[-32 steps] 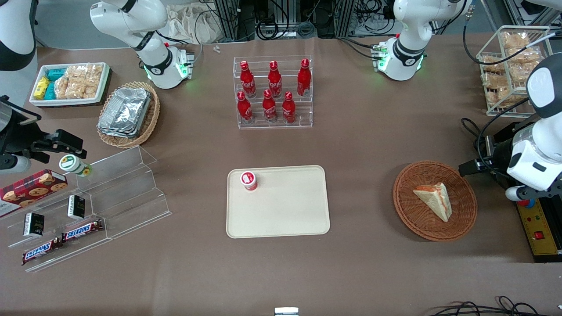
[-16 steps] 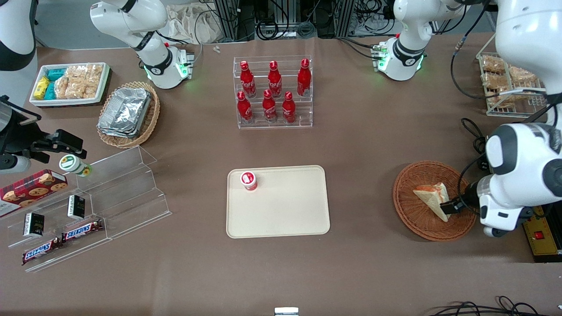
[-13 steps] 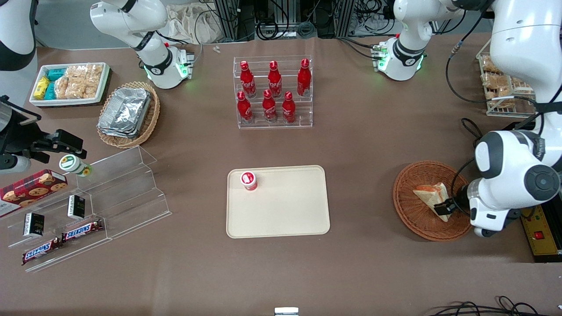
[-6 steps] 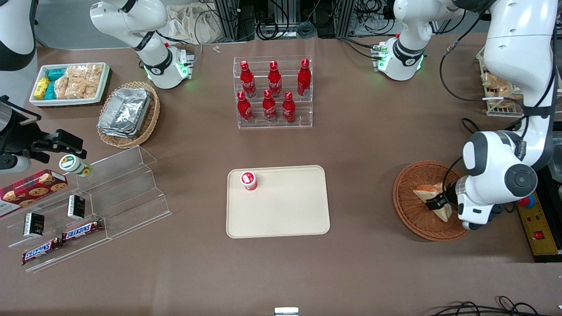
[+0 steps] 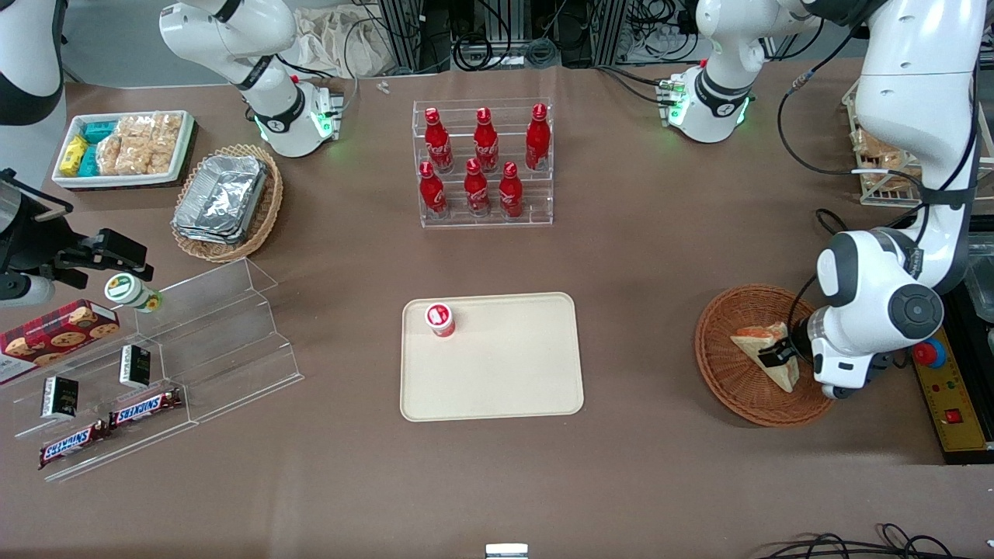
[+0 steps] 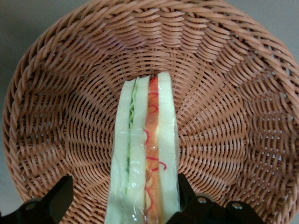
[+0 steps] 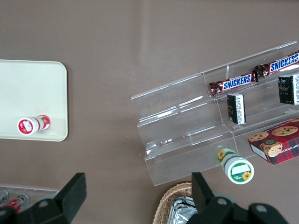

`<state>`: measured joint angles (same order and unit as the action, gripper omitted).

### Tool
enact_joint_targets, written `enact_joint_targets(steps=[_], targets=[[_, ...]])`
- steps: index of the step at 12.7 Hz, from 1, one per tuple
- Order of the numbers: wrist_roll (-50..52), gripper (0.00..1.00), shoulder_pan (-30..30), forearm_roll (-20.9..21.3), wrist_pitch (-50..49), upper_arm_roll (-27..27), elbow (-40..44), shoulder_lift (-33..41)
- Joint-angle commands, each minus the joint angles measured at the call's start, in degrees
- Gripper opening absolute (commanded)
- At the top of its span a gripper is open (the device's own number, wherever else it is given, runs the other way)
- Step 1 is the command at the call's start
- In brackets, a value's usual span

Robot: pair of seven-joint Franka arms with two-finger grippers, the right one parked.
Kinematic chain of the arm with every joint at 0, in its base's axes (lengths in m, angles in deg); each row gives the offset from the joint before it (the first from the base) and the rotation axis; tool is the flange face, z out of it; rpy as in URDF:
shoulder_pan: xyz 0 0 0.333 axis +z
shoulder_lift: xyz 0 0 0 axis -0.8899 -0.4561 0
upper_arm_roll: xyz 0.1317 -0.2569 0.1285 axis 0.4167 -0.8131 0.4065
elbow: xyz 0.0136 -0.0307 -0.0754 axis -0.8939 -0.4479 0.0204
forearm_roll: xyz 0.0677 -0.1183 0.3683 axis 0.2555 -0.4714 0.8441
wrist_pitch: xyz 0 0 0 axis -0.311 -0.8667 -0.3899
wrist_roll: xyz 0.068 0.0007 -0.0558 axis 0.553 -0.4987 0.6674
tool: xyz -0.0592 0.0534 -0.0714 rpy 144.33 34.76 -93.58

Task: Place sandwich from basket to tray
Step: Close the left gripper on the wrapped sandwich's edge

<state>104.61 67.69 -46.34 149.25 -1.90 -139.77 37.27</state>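
The sandwich (image 5: 752,340), a pale triangular wedge with orange-red and green filling, lies in the round reddish-brown wicker basket (image 5: 710,353) toward the working arm's end of the table. My gripper (image 5: 777,356) is low in the basket, straddling the wedge's wide end. In the left wrist view the sandwich (image 6: 145,140) stands on edge between the open gripper (image 6: 124,205). One black finger (image 6: 187,198) sits against the bread and the other finger (image 6: 58,198) stands well apart from it. The beige tray (image 5: 505,373) lies at the table's middle.
A small red-capped bottle (image 5: 439,319) stands on a corner of the tray. A clear rack of red bottles (image 5: 483,163) stands farther from the front camera. Stepped clear shelves with snacks (image 5: 155,365) sit toward the parked arm's end. A wire rack of packets (image 5: 885,163) is near the working arm.
The working arm swung in from the table's end over the basket and lowered. Its fingers slid along the sandwich to the wedge's wide end. The sandwich still lies in the basket.
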Motion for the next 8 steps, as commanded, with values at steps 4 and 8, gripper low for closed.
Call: enact_joint_targets(steps=[4, 8], targets=[[2.25, 0.38, -0.35, 0.67, 1.0, 0.19, -2.2, 2.64], [2.16, 0.21, -0.43, 0.67, -0.23, 0.1, -2.2, 3.87]])
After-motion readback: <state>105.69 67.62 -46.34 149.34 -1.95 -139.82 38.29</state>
